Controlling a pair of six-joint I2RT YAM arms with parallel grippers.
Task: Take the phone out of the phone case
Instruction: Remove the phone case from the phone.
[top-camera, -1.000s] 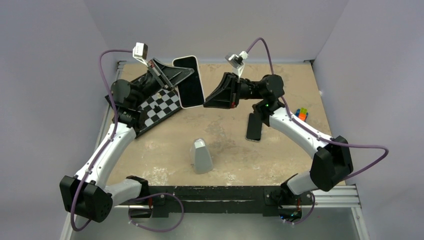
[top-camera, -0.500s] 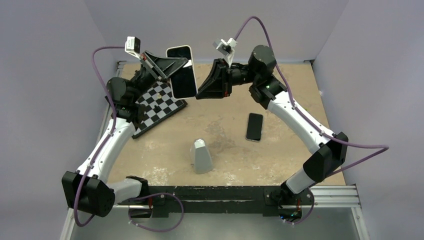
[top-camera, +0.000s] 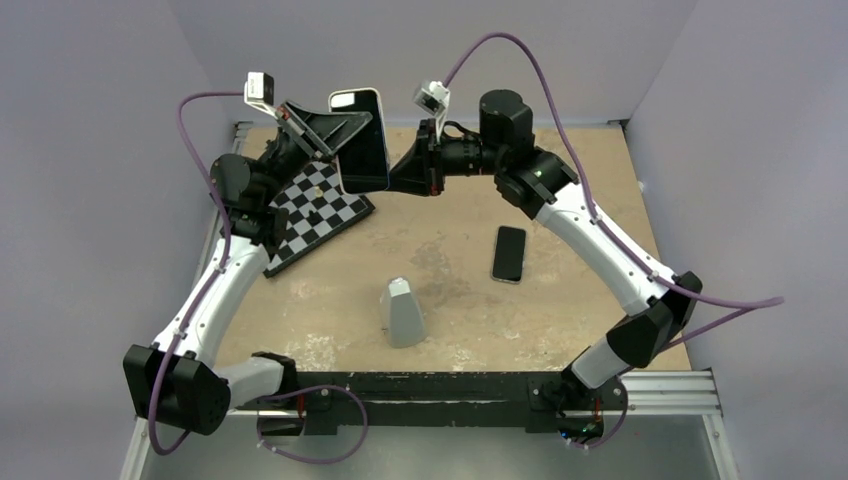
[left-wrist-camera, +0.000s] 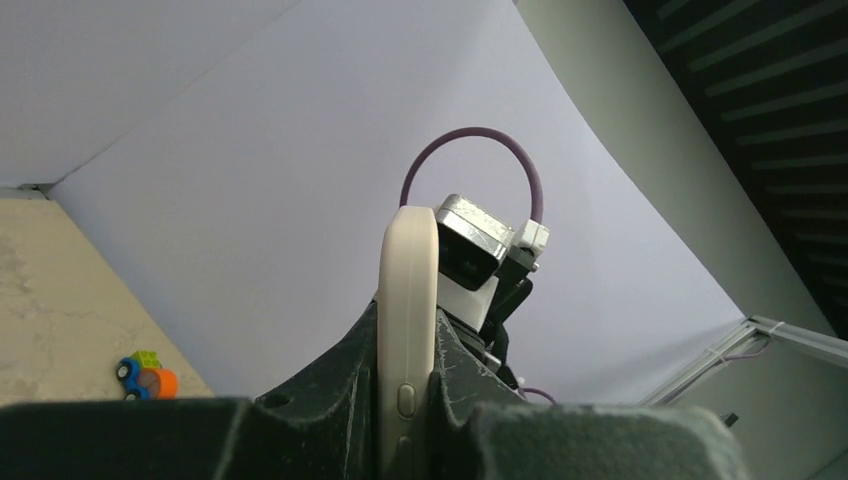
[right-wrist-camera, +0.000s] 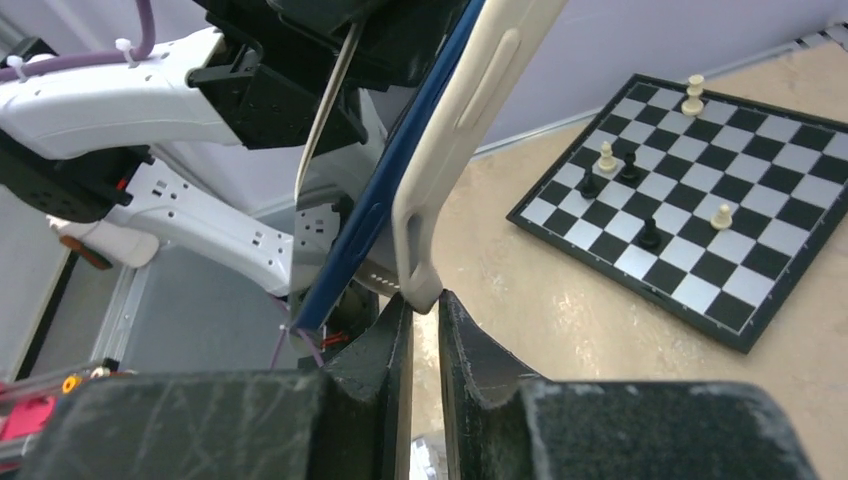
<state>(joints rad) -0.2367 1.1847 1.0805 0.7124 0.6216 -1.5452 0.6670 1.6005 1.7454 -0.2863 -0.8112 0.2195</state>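
Top view: shows the phone raised clear of the table, upright over the far edge with its screen toward the camera, framed by the whitish rim of the phone case. Puts the left gripper on its left side, clamped across front and back, and the right gripper against the lower right edge. Finds a second black phone flat on the table right of centre, a grey tapered block near the middle front, and a chessboard at left under the left arm. Left wrist view: looks along the case edge-on, with the pale rim straight up between both fingers, pinched tight with no gap either side. Shows side buttons on the rim. Catches a small coloured toy on the table at lower left. Right wrist view: shows fingers closed to a narrow slit, nipping the lower corner of the pale rim. Shows the dark blue edge of the phone beside that rim, close against it higher up and parted from it toward the nipped corner. Picks up chess pieces upright on the board behind.
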